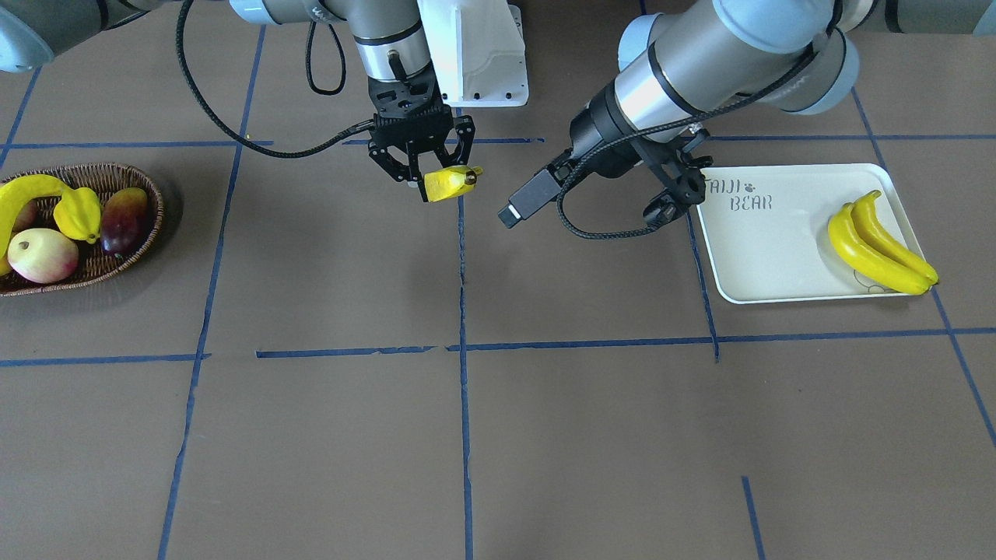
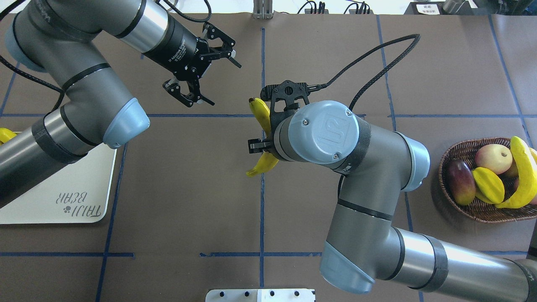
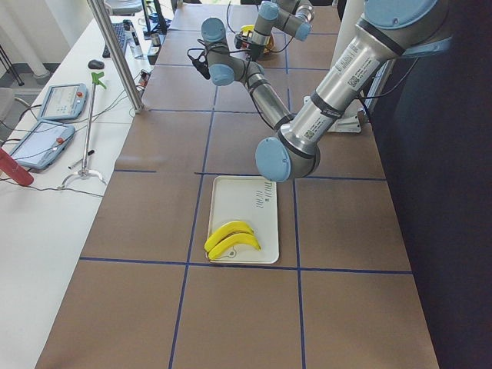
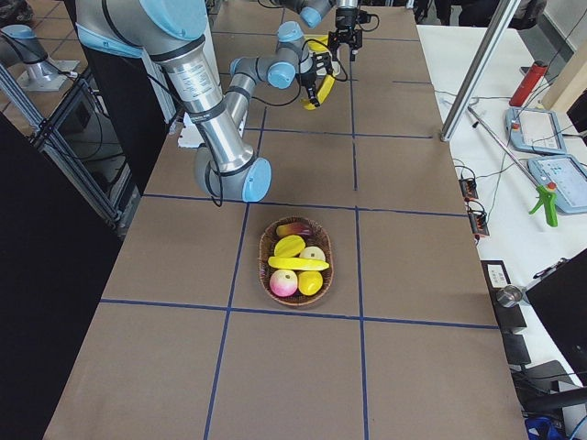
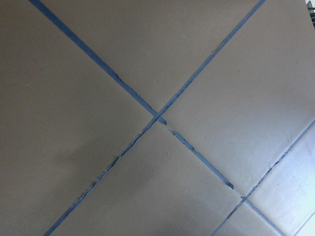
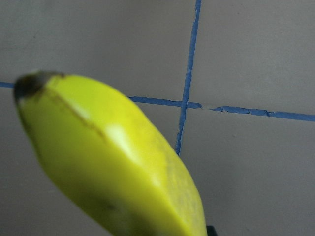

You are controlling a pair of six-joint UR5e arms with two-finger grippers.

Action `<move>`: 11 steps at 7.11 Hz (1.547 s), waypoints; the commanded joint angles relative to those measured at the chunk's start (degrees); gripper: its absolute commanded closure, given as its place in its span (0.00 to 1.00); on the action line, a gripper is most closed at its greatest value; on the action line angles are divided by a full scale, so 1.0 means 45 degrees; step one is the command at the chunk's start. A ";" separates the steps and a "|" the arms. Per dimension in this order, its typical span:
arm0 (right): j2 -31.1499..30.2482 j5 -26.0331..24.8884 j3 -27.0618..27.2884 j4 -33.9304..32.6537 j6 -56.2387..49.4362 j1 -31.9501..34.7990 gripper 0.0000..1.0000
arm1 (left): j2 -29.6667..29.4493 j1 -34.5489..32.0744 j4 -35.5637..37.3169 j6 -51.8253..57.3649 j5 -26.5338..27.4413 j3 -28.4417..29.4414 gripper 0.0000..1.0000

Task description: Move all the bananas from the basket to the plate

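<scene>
The front-facing view shows what the overhead view hides under the wrist: the right gripper (image 1: 428, 173) clamped across a banana (image 1: 450, 183); the right wrist camera has that fruit large and blurred over crossing tape lines (image 6: 188, 73); the left wrist camera has only desk and tape. Nearest the robot, toward the desk's left end, the plate (image 1: 766, 257) carries two bananas (image 1: 875, 250) side by side, touching, at its bear-face corner; toward the right end the basket (image 2: 444, 161) holds a fourth banana (image 2: 524, 176) draped over a starfruit (image 2: 488, 184), beside a mango (image 2: 459, 181) and a pale fruit (image 2: 494, 158). Farther out, over the desk's middle, the right arm points down, its banana clear of the surface; beyond it the left gripper (image 2: 225, 84) hangs tilted, jaws wide apart, empty.
</scene>
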 commanded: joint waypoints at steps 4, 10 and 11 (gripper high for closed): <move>0.0171 -0.0006 -0.0026 -0.0076 -0.0595 -0.0074 0.99 | -0.0331 0.0787 0.0024 -0.0384 0.0051 0.0049 0.00; 0.0190 -0.0045 -0.0006 -0.0096 -0.1301 -0.0055 0.99 | -0.0273 0.0925 -0.0034 -0.0306 0.0051 0.0030 0.22; 0.0190 -0.0045 -0.0006 -0.0096 -0.1359 -0.0055 0.99 | -0.0273 0.0925 -0.0054 -0.0286 0.0031 0.0030 0.24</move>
